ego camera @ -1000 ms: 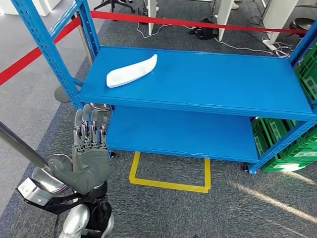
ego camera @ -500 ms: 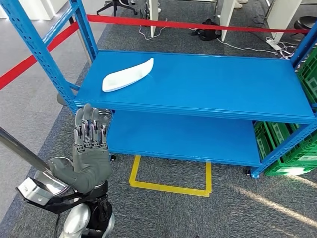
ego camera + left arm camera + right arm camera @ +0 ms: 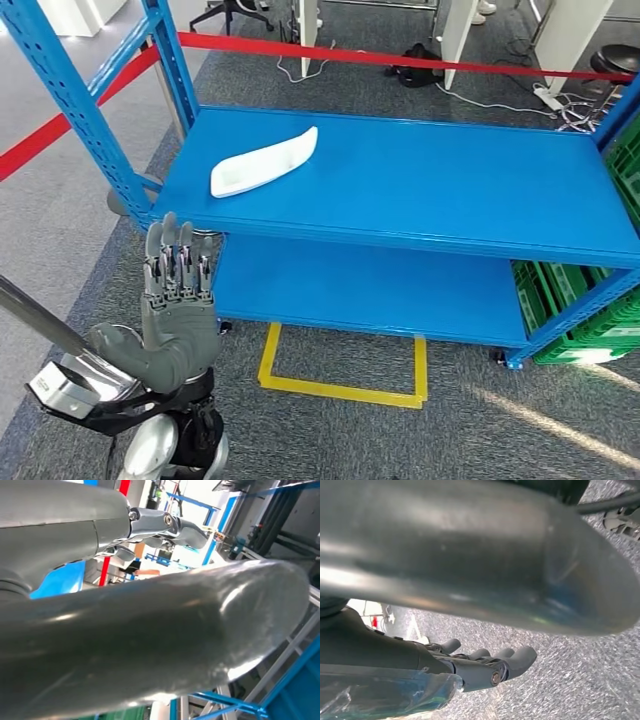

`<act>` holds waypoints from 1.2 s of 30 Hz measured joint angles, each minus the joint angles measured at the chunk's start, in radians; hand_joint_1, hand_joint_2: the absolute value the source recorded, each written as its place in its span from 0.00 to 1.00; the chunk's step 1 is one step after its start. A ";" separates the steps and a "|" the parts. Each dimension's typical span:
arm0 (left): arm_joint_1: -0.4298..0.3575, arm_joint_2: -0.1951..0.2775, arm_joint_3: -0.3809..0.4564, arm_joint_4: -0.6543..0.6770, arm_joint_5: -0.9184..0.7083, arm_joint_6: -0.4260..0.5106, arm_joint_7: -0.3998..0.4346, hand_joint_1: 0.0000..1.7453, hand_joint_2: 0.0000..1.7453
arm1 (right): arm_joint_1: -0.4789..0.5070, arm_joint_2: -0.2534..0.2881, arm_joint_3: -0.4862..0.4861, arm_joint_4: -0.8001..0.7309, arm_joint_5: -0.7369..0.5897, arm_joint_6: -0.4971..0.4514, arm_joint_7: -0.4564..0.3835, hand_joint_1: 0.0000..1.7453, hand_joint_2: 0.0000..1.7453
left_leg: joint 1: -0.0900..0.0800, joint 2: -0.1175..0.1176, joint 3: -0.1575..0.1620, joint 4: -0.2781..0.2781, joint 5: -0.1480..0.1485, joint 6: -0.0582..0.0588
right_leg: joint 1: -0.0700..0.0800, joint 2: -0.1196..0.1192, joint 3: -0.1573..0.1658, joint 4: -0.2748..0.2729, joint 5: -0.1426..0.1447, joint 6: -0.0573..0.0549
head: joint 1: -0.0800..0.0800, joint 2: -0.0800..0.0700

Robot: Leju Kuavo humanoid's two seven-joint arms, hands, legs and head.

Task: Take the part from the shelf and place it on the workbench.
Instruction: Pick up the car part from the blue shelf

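Over on the left, a red tape [image 3: 45, 135] runs slantwise across the grey carpet behind the blue shelf post [image 3: 79, 105]. Low down in front, the robot's left hand [image 3: 175, 310] is raised with its palm toward the head camera, fingers [image 3: 177, 255] straight, pointing up and side by side, thumb stuck out to the left; it holds nothing. It hangs just before the shelf's front-left corner, touching neither the post nor the boards. The left wrist view is mostly thick grey thumb, with the darker fingers [image 3: 170, 525] stretched out beyond it and nothing between them.

The part [image 3: 263, 162], a long white curved piece like a shallow trough, lies flat on the upper board of the shelf [image 3: 453, 190], toward the board's left end and nearer the back edge than the front, its narrow tip pointing right and away. It is well apart from the left hand, above and beyond the fingertips. A lower board sits under the upper one, and on the floor before it is a yellow taped square [image 3: 343, 375].

Further right the upper board is plain blue. At the right end, green crates [image 3: 585, 315] stand stacked on the floor beside the shelf frame.

The right hand [image 3: 486, 667] shows in its own wrist view against grey carpet, fingers [image 3: 520, 657] lightly bent and apart from the thumb, gripping nothing.
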State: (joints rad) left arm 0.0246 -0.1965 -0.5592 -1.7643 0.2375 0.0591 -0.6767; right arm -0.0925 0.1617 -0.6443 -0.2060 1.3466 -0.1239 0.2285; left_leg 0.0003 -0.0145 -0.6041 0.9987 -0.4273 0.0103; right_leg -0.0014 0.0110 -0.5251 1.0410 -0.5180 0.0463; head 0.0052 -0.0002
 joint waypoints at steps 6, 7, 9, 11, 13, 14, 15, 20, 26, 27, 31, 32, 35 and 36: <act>0.002 -0.003 0.001 -0.002 0.000 0.000 0.000 0.00 0.00 | 0.002 0.000 0.000 0.000 0.000 0.002 0.000 0.00 0.00 | 0.001 -0.001 0.043 -0.003 -0.033 0.013 | -0.001 -0.003 -0.178 0.264 -0.076 0.013 | 0.008 0.000; 0.003 -0.003 0.001 -0.002 0.000 0.000 0.000 0.00 0.00 | 0.003 0.000 0.000 0.000 0.000 0.002 0.000 0.00 0.00 | 0.002 -0.002 0.054 -0.003 -0.041 0.011 | -0.001 -0.003 -0.175 0.228 -0.037 0.013 | 0.008 0.000; 0.003 -0.004 0.002 -0.002 0.000 0.000 0.000 0.00 0.00 | 0.005 -0.001 0.000 0.000 0.000 0.002 0.000 0.00 0.00 | 0.001 -0.003 0.080 -0.003 -0.060 0.004 | -0.002 -0.003 -0.137 0.095 0.060 0.011 | 0.009 0.000; 0.003 -0.004 0.002 -0.002 0.000 0.000 0.000 0.00 0.00 | 0.003 -0.001 0.000 0.001 0.000 0.003 0.000 0.00 0.00 | -0.002 -0.002 0.091 -0.002 -0.072 -0.004 | 0.000 -0.004 -0.108 0.008 0.098 0.001 | 0.009 0.000; 0.003 -0.004 0.003 -0.002 0.000 0.000 0.000 0.00 0.00 | 0.002 -0.001 -0.001 0.001 0.000 0.003 0.000 0.00 0.00 | -0.004 -0.002 0.091 -0.003 -0.075 -0.012 | 0.003 -0.004 -0.104 -0.003 0.095 -0.013 | 0.008 0.000; 0.003 -0.004 0.003 -0.002 0.000 0.001 0.000 0.00 0.00 | 0.003 -0.001 -0.001 0.001 0.000 0.004 0.000 0.00 0.00 | -0.004 -0.002 0.089 0.001 -0.074 -0.016 | 0.001 -0.003 -0.101 -0.005 0.101 -0.017 | 0.007 0.000; 0.003 -0.004 0.003 -0.003 0.000 0.000 0.000 0.00 0.00 | 0.004 -0.001 -0.001 0.001 0.000 0.004 0.000 0.00 0.00 | -0.004 -0.001 0.082 0.018 -0.074 -0.020 | -0.001 -0.003 -0.096 -0.008 0.100 -0.020 | 0.005 0.000; 0.002 -0.003 0.005 -0.004 0.000 0.002 0.000 0.00 0.00 | 0.001 -0.002 -0.001 0.001 0.001 0.004 0.000 0.00 0.00 | 0.000 0.002 -0.079 0.262 -0.157 -0.043 | -0.007 -0.003 -0.077 -0.016 0.087 -0.037 | 0.000 0.000; 0.001 -0.003 0.006 -0.004 0.002 0.003 0.000 0.00 0.00 | 0.001 -0.002 -0.001 0.001 0.002 0.003 -0.001 0.00 0.00 | 0.001 0.004 -0.023 0.030 0.004 -0.034 | -0.005 0.002 -0.058 -0.014 0.069 -0.024 | -0.001 0.000; 0.000 -0.003 0.006 -0.004 0.003 0.001 0.000 0.00 0.00 | 0.001 -0.002 -0.001 0.001 0.002 0.003 -0.001 0.00 0.00 | 0.001 0.004 -0.016 0.008 0.007 -0.029 | -0.003 0.001 -0.059 -0.015 0.066 -0.018 | -0.001 0.000; -0.001 -0.004 0.006 -0.004 0.011 -0.006 0.000 0.00 0.00 | -0.002 -0.003 -0.001 0.001 0.002 0.003 -0.002 0.00 0.00 | 0.004 0.002 -0.005 -0.002 0.009 -0.004 | -0.004 -0.002 -0.065 0.004 0.041 0.005 | 0.002 0.000; -0.001 -0.005 0.006 -0.004 0.013 -0.007 0.000 0.00 0.00 | -0.003 -0.003 -0.001 0.001 0.002 0.003 -0.002 0.00 0.00 | 0.006 0.002 -0.002 -0.004 0.009 0.000 | -0.004 -0.002 -0.082 0.045 0.017 0.009 | 0.004 0.000; 0.000 -0.005 0.006 -0.004 0.014 -0.007 0.000 0.00 0.00 | -0.003 -0.003 -0.001 0.001 0.002 0.003 -0.001 0.00 0.00 | 0.004 0.003 0.002 -0.003 0.003 0.009 | -0.005 -0.003 -0.179 0.231 -0.064 0.016 | 0.010 0.000; 0.000 -0.005 0.006 -0.004 0.014 -0.007 0.000 0.00 0.00 | -0.002 -0.003 -0.001 0.001 0.002 0.003 -0.001 0.00 0.00 | 0.003 0.002 0.004 -0.003 0.001 0.010 | -0.005 -0.003 -0.197 0.259 -0.065 0.016 | 0.010 0.000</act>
State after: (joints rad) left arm 0.0244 -0.2012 -0.5535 -1.7681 0.2512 0.0519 -0.6767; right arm -0.0941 0.1587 -0.6457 -0.2049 1.3485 -0.1207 0.2273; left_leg 0.0038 -0.0123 -0.5999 0.9957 -0.4261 0.0199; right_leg -0.0064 0.0079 -0.7225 1.3000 -0.5829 0.0626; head 0.0155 -0.0003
